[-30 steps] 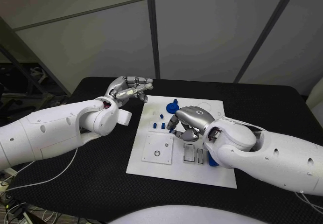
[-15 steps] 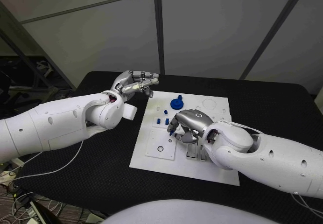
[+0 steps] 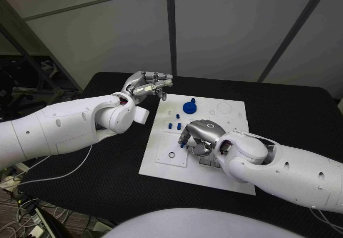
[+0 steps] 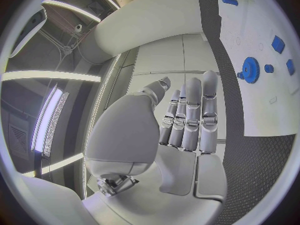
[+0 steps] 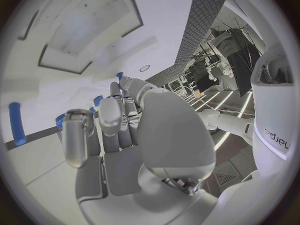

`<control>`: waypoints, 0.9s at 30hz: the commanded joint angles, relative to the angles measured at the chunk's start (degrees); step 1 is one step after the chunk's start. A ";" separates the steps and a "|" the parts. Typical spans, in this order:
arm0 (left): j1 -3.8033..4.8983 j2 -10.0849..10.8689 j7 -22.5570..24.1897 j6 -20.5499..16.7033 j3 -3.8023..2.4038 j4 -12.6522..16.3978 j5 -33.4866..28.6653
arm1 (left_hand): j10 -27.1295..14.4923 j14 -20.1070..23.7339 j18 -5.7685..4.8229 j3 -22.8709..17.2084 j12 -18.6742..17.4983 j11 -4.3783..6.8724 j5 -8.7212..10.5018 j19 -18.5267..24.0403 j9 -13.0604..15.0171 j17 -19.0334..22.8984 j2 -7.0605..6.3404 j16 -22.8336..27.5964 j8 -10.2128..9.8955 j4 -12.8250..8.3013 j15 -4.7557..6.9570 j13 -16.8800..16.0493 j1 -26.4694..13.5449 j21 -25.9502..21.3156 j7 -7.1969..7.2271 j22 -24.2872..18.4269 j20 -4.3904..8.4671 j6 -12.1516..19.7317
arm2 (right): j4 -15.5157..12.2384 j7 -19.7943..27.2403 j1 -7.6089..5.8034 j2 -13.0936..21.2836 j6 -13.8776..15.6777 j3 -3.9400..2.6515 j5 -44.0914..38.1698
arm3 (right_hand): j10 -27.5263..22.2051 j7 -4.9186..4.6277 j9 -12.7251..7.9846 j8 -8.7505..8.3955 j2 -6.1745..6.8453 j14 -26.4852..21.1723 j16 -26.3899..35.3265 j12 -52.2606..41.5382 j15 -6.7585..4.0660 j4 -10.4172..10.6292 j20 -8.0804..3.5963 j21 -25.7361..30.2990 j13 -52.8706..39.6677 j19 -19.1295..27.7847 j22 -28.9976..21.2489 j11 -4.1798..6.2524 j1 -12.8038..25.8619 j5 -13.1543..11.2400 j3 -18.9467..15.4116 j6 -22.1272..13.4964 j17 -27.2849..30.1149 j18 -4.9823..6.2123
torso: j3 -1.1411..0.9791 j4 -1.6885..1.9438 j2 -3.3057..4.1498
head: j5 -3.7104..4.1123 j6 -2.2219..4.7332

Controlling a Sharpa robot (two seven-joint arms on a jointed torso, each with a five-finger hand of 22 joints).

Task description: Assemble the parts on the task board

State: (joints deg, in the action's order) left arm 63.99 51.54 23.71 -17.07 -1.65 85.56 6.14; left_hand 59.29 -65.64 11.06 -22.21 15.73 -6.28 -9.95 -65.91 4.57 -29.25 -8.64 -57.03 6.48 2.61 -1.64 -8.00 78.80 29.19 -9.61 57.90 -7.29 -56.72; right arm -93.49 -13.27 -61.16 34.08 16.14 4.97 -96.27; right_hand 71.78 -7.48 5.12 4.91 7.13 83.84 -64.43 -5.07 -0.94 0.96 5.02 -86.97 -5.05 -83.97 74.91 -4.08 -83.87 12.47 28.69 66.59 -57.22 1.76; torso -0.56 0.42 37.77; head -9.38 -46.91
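The right hand [image 3: 199, 133] has been lowered onto the task board [image 3: 161, 163], fingers curled among small blue parts [image 3: 174, 126], grasp unconfirmed, while the left hand [image 3: 148, 85], empty and loosely spread, is raised off the bench [image 3: 107, 168].

We see the left hand [image 4: 181, 135] held open, fingers straight and close together, nothing in it. Beyond its fingertips lies the white task board [image 4: 256, 60] on the black table [image 4: 262, 160], carrying a blue gear [image 4: 250, 67] and small blue parts [image 4: 278, 44] nearby.
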 commanded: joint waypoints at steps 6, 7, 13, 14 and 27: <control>0.10 -0.16 0.28 0.48 -0.07 -0.08 -0.20 | -0.52 0.44 -0.63 0.47 0.37 0.02 -0.08 0.59 -0.09 0.09 0.14 0.28 0.21 -0.03 -0.11 -0.06 -0.25 -0.26 -0.13 -0.10 -0.01 -0.02 | 0.22 -0.10 0.14 -0.26 -1.48 0.12 -0.65 | 0.72 -0.28 0.05 0.18 -0.07 1.80 -0.28 -0.31 -0.24 -0.15 -0.10 -0.22 -0.09 -3.49 11.48 0.48 0.62 0.32 0.13 0.04 0.04 -0.74 | -0.03 -0.01 -0.01 | -0.20 -0.36; 0.10 -0.18 0.28 0.50 -0.07 -0.09 -0.20 | -0.52 0.44 -0.63 0.47 0.37 0.02 -0.08 0.59 -0.09 0.09 0.14 0.28 0.21 -0.03 -0.11 -0.06 -0.25 -0.26 -0.13 -0.10 -0.01 -0.02 | 0.32 -0.15 0.15 -0.30 -1.51 0.12 -0.69 | 0.73 -0.28 0.06 0.18 -0.09 1.80 -0.28 -0.31 -0.23 -0.15 -0.09 -0.20 -0.09 -3.48 11.46 0.48 0.65 0.32 0.13 0.05 0.05 -0.73 | -0.02 0.01 -0.02 | -0.20 -0.36; 0.10 -0.22 0.22 0.60 -0.07 -0.14 -0.20 | -0.52 0.44 -0.63 0.47 0.37 0.02 -0.08 0.59 -0.09 0.09 0.14 0.28 0.21 -0.03 -0.11 -0.06 -0.25 -0.26 -0.13 -0.10 -0.01 -0.02 | 0.67 -0.55 0.22 -0.46 -1.45 0.13 -1.12 | 0.73 -0.28 0.06 0.18 -0.09 1.80 -0.28 -0.31 -0.23 -0.15 -0.09 -0.20 -0.09 -3.48 11.46 0.48 0.65 0.32 0.13 0.05 0.05 -0.73 | -0.02 0.06 -0.02 | -0.21 -0.41; 0.10 -0.21 0.21 0.60 -0.07 -0.15 -0.20 | -0.52 0.44 -0.63 0.47 0.37 0.02 -0.08 0.59 -0.09 0.09 0.14 0.28 0.21 -0.03 -0.11 -0.06 -0.25 -0.26 -0.13 -0.10 -0.01 -0.02 | 0.71 -0.60 0.23 -0.48 -1.43 0.13 -1.19 | 0.73 -0.28 0.06 0.18 -0.09 1.80 -0.28 -0.30 -0.23 -0.14 -0.09 -0.20 -0.09 -3.47 11.46 0.48 0.65 0.32 0.13 0.05 0.05 -0.73 | -0.02 0.05 -0.01 | -0.22 -0.41; 0.10 -0.30 0.06 0.84 -0.07 -0.18 -0.20 | -0.52 0.44 -0.63 0.47 0.37 0.02 -0.08 0.59 -0.09 0.09 0.14 0.28 0.21 -0.03 -0.11 -0.06 -0.25 -0.26 -0.13 -0.10 -0.01 -0.02 | 1.34 -1.07 0.32 -1.36 -3.07 0.30 -1.53 | -0.05 -0.50 -0.11 -0.42 0.39 1.42 0.19 0.55 0.06 0.14 0.14 0.32 -0.09 -2.91 10.81 0.20 2.30 0.55 -0.85 -0.73 1.13 -0.53 | 0.00 0.03 -0.02 | -0.25 -0.57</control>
State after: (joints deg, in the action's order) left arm 63.99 51.29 23.63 -17.00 -1.65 85.36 6.10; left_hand 59.29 -65.64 11.05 -22.20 15.75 -6.28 -9.95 -65.71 4.53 -29.25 -8.65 -57.03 6.48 2.60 -1.64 -7.99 78.80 29.19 -9.61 57.86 -7.49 -56.72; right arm -92.31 -13.79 -60.95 32.75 14.95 5.01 -97.37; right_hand 72.27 -7.86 5.11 4.81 7.53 83.84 -64.43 -4.77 -0.94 1.11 5.02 -86.90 -5.27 -83.97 74.91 -3.58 -81.98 12.73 28.08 65.93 -56.19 1.76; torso -0.57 0.47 37.75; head -9.59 -47.42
